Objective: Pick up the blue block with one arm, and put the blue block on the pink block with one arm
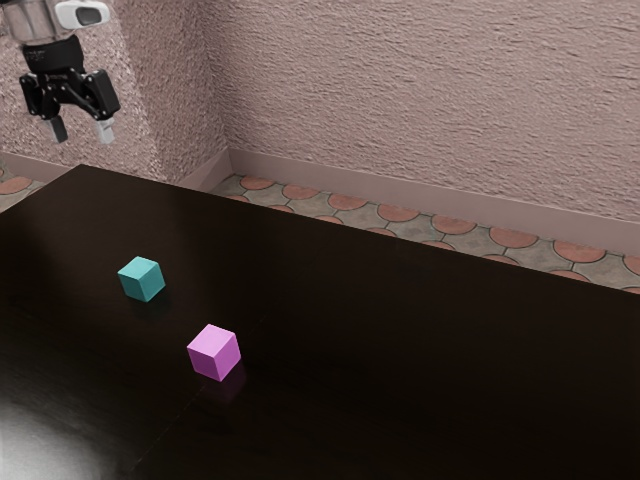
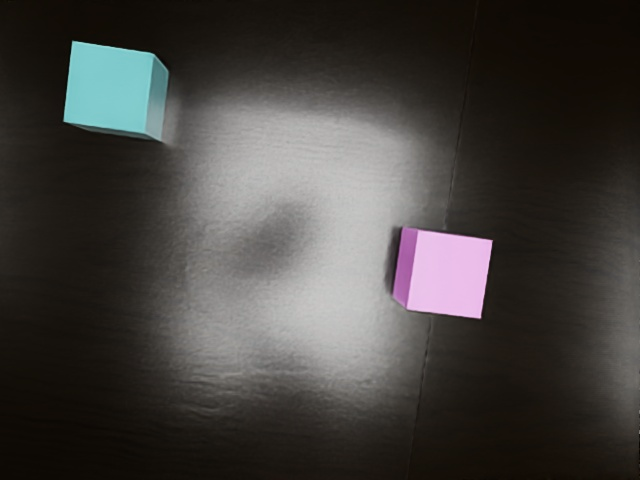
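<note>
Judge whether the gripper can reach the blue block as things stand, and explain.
Probably yes. The gripper hangs open above the table, the blue block sits apart from the pink block, and nothing stands over or against it.

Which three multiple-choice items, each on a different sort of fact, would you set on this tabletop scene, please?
1. Where is the blue block relative to the pink block?
A. Stacked on it.
B. Apart from it on the table, toward the exterior view's left.
C. Touching its side.

2. How many blocks stand on the table?
A. Two.
B. Three.
C. Five.

3. What state is the gripper in?
A. Shut on the blue block.
B. Shut on the pink block.
C. Open and empty, high above the table.

Answers:
1 B, bare table shows between the two blocks.
2 A, one blue and one pink are seen.
3 C, its fingers stand apart with nothing between them.
</note>
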